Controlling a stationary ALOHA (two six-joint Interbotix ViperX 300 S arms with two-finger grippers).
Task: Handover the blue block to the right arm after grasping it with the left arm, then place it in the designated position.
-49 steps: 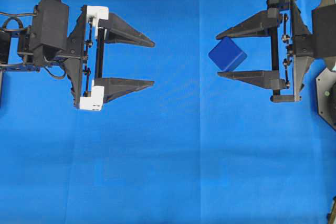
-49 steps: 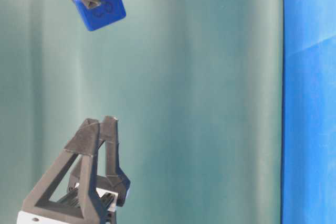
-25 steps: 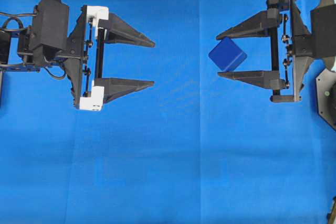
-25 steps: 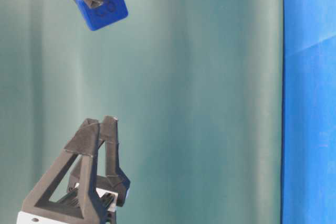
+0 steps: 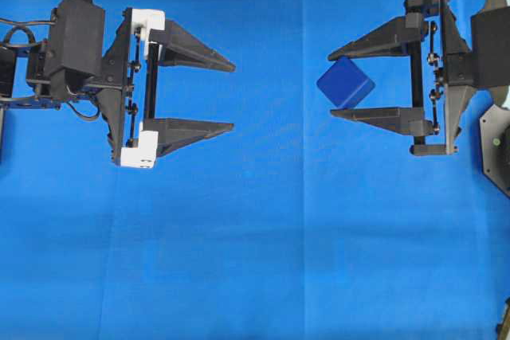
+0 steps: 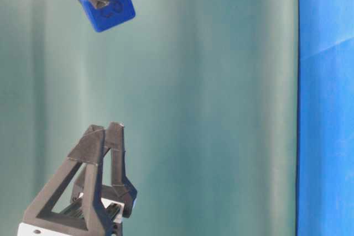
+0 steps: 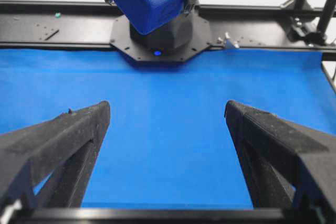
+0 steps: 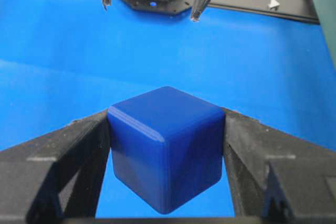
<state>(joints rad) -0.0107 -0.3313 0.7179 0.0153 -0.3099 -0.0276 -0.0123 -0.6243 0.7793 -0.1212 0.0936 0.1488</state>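
Block [image 5: 345, 83] sits pinched between the right gripper's [image 5: 341, 85] fingers, held above the blue cloth [image 5: 255, 260]; the left gripper [image 5: 233, 95] faces it, well apart, spread wide and holding nothing

A blue cloth [image 5: 263, 260] spreads flat beneath both pincers, faint fold creases crossing it; a black frame rail [image 7: 63, 24] bounds the cloth's far edge beyond the left pincer's tips; a green curtain [image 6: 221, 109] hangs behind the pincers in the table-level view.
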